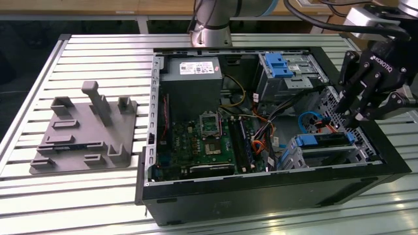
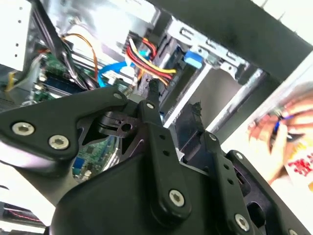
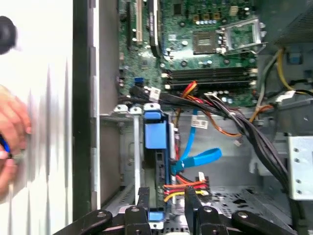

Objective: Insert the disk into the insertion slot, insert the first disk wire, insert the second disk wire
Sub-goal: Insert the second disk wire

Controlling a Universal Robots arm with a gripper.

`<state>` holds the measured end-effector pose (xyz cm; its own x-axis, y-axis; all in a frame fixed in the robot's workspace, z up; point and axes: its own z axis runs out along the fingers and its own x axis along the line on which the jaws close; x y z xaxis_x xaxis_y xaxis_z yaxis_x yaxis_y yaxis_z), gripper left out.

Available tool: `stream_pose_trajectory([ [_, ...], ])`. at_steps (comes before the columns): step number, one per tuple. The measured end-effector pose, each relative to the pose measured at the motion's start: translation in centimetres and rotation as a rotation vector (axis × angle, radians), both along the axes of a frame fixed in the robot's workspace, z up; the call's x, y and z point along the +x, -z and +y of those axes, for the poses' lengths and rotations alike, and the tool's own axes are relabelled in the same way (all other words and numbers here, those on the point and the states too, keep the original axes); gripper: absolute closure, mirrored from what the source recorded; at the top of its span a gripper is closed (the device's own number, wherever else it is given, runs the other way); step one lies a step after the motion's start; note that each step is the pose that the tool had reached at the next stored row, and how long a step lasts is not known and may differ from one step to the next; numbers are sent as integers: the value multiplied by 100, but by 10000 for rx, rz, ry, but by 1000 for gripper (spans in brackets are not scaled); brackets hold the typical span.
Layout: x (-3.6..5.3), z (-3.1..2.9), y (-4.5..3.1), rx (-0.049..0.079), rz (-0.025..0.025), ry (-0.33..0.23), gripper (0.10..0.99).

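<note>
First wrist view: fingers (image 3: 143,198) spread, gripping nothing, at disk (image 3: 157,134) seated in insertion slot (image 3: 136,142).

Ahead of hand (image 3: 165,193): red-and-yellow power wires (image 3: 186,185), blue data cable (image 3: 200,157), black cable bundle (image 3: 244,127).
Beside hand: drive cage (image 3: 134,142) wall, close.
Behind hand: open above computer case (image 1: 261,196).

Slatted table (image 1: 98,54): computer case (image 1: 261,196), grey fixture (image 1: 85,139)
</note>
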<state>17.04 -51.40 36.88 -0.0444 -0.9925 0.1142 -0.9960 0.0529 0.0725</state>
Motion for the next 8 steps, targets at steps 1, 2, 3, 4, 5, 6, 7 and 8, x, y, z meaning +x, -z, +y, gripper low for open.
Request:
stream_pose_trajectory([
  [1, -22, 15, 0, -89, 0, 1, 671],
  [2, -43, 32, -1, -153, 0, 1, 671],
  [3, -51, 56, 0, -223, 0, 2, 671],
  [4, -51, 79, 0, -274, 0, 0, 671],
  [5, -51, 94, 0, -277, 0, 0, 671],
  [6, -52, 110, 0, -277, 0, 2, 671],
  [7, -52, 123, 0, -278, 0, 2, 671],
  [8, -52, 133, 0, -278, 0, 2, 671],
])
